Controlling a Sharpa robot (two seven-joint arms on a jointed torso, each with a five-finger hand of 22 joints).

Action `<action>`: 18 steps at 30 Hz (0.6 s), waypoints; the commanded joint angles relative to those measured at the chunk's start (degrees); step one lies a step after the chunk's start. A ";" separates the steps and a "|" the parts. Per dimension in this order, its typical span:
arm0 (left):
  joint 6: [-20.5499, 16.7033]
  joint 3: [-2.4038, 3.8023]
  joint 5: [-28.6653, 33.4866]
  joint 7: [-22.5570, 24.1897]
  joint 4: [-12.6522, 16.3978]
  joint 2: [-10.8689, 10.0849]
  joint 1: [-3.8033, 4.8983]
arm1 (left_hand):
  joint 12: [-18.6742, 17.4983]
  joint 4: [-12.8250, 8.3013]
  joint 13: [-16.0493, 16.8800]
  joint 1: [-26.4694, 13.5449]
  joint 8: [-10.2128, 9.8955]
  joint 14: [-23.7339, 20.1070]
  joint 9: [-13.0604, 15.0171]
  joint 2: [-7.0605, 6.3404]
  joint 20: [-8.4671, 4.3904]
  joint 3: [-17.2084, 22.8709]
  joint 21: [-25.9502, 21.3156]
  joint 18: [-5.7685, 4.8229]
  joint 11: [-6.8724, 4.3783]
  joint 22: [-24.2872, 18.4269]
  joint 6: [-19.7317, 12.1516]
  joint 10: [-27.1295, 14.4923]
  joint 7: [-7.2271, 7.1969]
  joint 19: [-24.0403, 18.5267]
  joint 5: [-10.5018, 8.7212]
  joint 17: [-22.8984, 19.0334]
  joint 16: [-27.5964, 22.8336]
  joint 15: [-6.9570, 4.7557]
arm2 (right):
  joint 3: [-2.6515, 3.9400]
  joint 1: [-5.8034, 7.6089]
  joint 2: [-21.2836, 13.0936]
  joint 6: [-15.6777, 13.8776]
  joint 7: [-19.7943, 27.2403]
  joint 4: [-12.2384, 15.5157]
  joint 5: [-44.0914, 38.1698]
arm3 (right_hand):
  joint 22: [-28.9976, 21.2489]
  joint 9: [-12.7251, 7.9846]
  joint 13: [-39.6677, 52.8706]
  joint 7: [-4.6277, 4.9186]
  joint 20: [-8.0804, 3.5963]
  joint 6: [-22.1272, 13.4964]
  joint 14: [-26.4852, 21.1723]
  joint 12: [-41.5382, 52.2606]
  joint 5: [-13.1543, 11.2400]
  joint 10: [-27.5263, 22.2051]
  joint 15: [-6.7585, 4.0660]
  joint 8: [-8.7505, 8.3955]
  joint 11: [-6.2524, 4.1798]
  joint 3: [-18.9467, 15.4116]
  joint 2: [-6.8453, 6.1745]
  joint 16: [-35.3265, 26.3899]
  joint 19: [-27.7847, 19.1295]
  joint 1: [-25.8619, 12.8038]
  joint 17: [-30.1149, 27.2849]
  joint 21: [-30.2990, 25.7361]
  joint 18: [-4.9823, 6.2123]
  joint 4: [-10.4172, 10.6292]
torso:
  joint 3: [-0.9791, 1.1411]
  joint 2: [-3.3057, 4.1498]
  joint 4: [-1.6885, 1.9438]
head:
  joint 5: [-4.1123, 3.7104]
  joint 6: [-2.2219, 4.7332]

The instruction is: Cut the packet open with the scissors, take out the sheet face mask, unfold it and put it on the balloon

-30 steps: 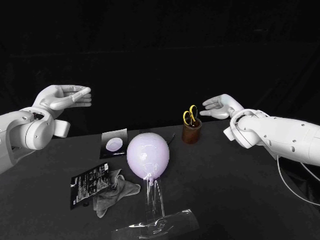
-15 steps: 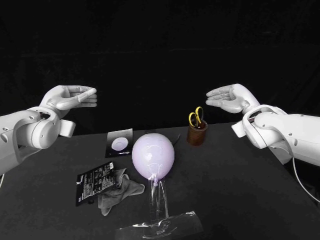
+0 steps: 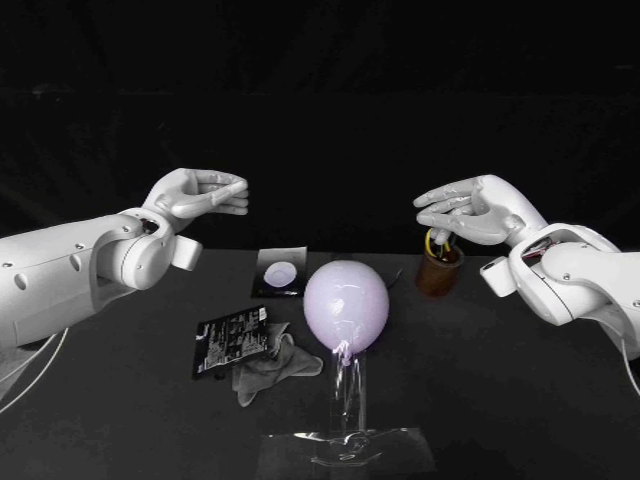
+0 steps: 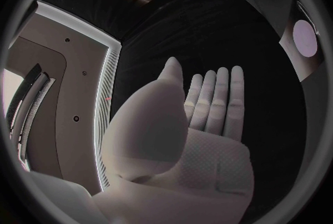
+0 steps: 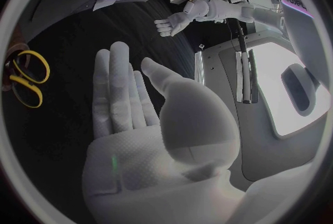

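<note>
Lilac and bare, the balloon (image 3: 346,305) sits on a clear stand (image 3: 352,440) at the lower middle of the frame, with no mask on it. Left of it on the bench (image 3: 522,380) lies a black packet (image 3: 231,340). A crumpled grey sheet (image 3: 273,365) touches the packet's right edge; I cannot tell whether that is the face mask or just a cloth. A smaller packet (image 3: 280,272) with a pale round patch lies just behind, near the balloon's upper left. The scissors (image 3: 436,243) sit handles-up in a brown cup (image 3: 438,275) to the right of the balloon.

Both hands hang well above the bench: the left hand (image 3: 198,192) at upper left, the right hand (image 3: 472,208) at upper right, just above the scissors. Each holds nothing, and the views show the fingers partly curled, with the thumbs close to them.

As I judge it, little or none of the task is done. The scissors are not picked up and no packet is in hand. Cutting, pulling out, unfolding and laying the mask on the balloon are all left to do.
</note>
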 commanded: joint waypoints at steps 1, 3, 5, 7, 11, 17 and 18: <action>-0.40 0.07 -3.36 3.97 1.65 -0.85 -0.41 | 0.23 -0.44 0.02 0.97 0.24 0.64 -0.10 -0.01 -0.06 -0.07 0.27 0.55 -0.21 0.07 0.62 0.72 0.40 0.37 -0.05 0.09 0.24 -0.04 | 0.00 -0.05 0.42 2.83 -2.06 0.62 -7.18 | 1.65 -0.17 -0.02 -0.39 -0.71 0.24 2.80 -0.36 -0.34 0.64 -0.63 -0.37 -0.36 0.20 -0.84 4.34 1.52 -0.05 2.91 2.46 0.18 0.58 | -0.01 -0.01 -0.03 | 2.35 -1.61; -0.64 0.03 -5.87 3.99 2.95 -1.88 -0.83 | 0.13 -0.77 -0.02 1.98 0.21 0.87 -0.27 -0.19 -0.16 -0.05 0.38 0.52 -0.36 0.11 0.89 1.10 0.22 0.47 -0.05 0.15 0.31 -0.17 | 0.00 -0.12 0.91 3.13 -2.80 1.07 -8.94 | 3.05 -0.38 -0.02 -0.21 -0.91 0.09 2.82 -0.39 -0.64 0.53 -0.69 -0.75 -0.36 0.40 -1.59 8.74 1.84 -0.64 5.94 4.24 0.09 1.29 | 0.10 -0.09 -0.15 | 3.48 -2.38; -1.02 -0.15 -8.74 3.87 4.13 -2.90 -1.20 | 0.04 -0.89 -0.04 2.38 0.15 0.87 -0.37 -0.32 -0.17 -0.08 0.38 0.49 -0.41 0.10 0.94 1.22 0.14 0.44 -0.05 0.16 0.29 -0.20 | 0.00 -0.22 1.43 3.33 -3.46 1.40 -10.46 | 5.15 -0.55 0.02 -0.61 -1.05 0.12 1.55 -0.34 -0.69 0.30 -0.75 -1.08 -0.23 1.05 -2.41 15.71 2.50 -0.66 10.51 6.94 0.11 2.06 | 0.17 -0.13 -0.15 | 4.66 -3.10; -1.88 -0.71 -13.54 3.60 6.03 -4.55 -1.84 | -0.15 -0.88 -0.07 2.67 -0.02 0.65 -0.57 -0.73 0.02 -0.39 -0.02 0.26 -0.46 -0.10 0.90 1.38 -0.02 -0.30 -0.06 0.12 0.10 -0.17 | 0.00 -0.43 2.31 3.57 -4.57 1.77 -12.96 | 5.95 -0.59 0.03 -0.34 -1.02 0.19 2.38 -0.33 -0.86 0.23 -0.49 -1.17 -0.28 1.27 -2.41 19.93 2.39 -1.07 14.06 7.84 0.10 2.80 | 0.25 -0.16 -0.08 | 5.82 -3.73; -3.32 -1.07 -19.13 3.39 8.00 -6.23 -3.18 | -1.15 -0.11 -0.13 2.61 -1.26 -2.20 -1.43 -1.64 1.12 -1.59 -4.64 -2.28 0.02 -2.14 -0.63 0.95 -0.30 -7.69 -0.03 -0.63 -1.81 0.71 | 0.00 -0.65 3.17 3.67 -5.52 2.06 -15.65 | 7.99 -0.71 0.05 -0.21 -0.90 -0.06 1.98 -0.32 -1.23 -0.37 -0.15 -1.53 -0.08 1.44 -3.46 29.22 2.26 -1.16 23.03 10.15 0.09 3.68 | 0.20 -0.12 0.02 | 6.89 -4.50; -6.68 -1.41 -30.13 3.18 10.17 -8.33 -5.87 | -1.49 0.98 -0.36 2.23 -4.57 -7.97 -3.69 -4.67 1.24 -2.91 -11.14 -6.19 2.22 -3.15 -7.19 -4.71 -2.48 -22.95 -0.05 -2.35 -5.56 3.01 | 0.00 -0.92 3.99 3.31 -6.78 2.64 -18.82 | 12.12 -0.87 0.01 0.36 -0.60 -0.54 1.64 -0.33 -1.48 -2.19 0.44 -2.00 0.56 1.27 -4.09 37.34 2.30 -0.89 30.94 14.39 -0.24 4.79 | 0.06 -0.12 0.06 | 8.37 -5.55; -7.60 -1.46 -32.65 3.15 10.47 -8.65 -6.48 | -1.56 1.09 -0.34 2.10 -5.43 -11.00 -4.70 -6.03 1.29 -3.28 -12.24 -6.58 2.58 -3.34 -9.72 -7.22 -2.85 -26.03 -0.12 -3.29 -6.69 3.56 | 0.00 -0.96 4.04 3.15 -7.00 2.76 -19.36 | 12.74 -0.91 0.00 0.47 -0.53 -0.71 1.56 -0.36 -1.50 -2.56 0.54 -2.11 0.64 1.19 -4.16 38.07 2.31 -0.78 31.58 15.01 -0.30 4.90 | 0.05 -0.11 0.07 | 8.52 -5.72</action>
